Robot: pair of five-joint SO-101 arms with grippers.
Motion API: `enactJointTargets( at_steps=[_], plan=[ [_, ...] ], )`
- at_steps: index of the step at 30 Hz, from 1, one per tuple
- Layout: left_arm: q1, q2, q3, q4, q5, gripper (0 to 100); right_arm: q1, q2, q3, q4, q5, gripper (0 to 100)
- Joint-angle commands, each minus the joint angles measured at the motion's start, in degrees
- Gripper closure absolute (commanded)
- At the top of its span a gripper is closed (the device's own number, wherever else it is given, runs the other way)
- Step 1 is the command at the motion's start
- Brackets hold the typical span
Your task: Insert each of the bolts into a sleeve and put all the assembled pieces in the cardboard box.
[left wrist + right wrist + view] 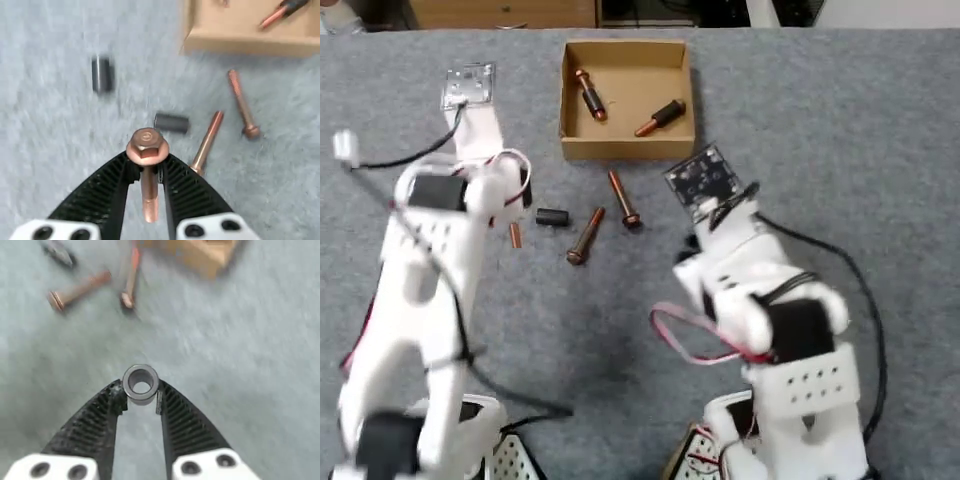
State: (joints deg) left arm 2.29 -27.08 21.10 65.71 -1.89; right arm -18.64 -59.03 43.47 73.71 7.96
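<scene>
My left jaws are narrow, pinching a bolt point(146, 147) just under its hex head. I judge that grip is meant to leave the shank free to go into a sleeve. My right jaws are likewise clamped on a sleeve point(141, 398), gripping its outer wall at the very tips so the bore stays open end to end, with nothing of the jaws across the hole. The two held parts are well apart, so I take the step in hand to be bringing them together and lining shank with bore. Ahead of the left jaws lie two loose bolts point(207, 142) point(242, 107) and two spare sleeves point(171, 122) point(102, 73) on the desk point(840, 120), the nearer sleeve just beyond the held bolt's head. Past those sits the box point(626, 148), open-topped, with two assembled pieces point(591, 98) point(662, 115) lying inside. The loose bolts also lie far ahead of the right jaws. I reckon the task is partway done, with three bolts left to sleeve and box.
</scene>
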Motion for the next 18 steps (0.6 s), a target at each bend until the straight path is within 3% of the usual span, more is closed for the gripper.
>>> enactJointTargets(
  at_steps=[1,4,8,14,18],
  plan=[
    [-0.79,-15.08,7.82,-8.26,-5.71,98,-7.6,-5.41,9.71,-19.25,-13.71,99.7],
    [-0.79,-24.75,16.26,-17.14,-8.35,98,-10.86,-9.45,19.3,-37.1,-20.57,99.7],
    [-0.62,-35.91,25.93,-27.6,-8.09,98,-14.46,-13.76,28.26,-52.92,-21.89,99.7],
    [1.05,-47.16,33.14,-37.98,-8.44,98,-17.71,-18.42,38.11,-63.65,-21.54,99.7],
    [3.34,-49.1,32.44,-38.86,-8.44,98,-18.07,-18.86,42.33,-65.85,-21.54,99.7]
  ],
)
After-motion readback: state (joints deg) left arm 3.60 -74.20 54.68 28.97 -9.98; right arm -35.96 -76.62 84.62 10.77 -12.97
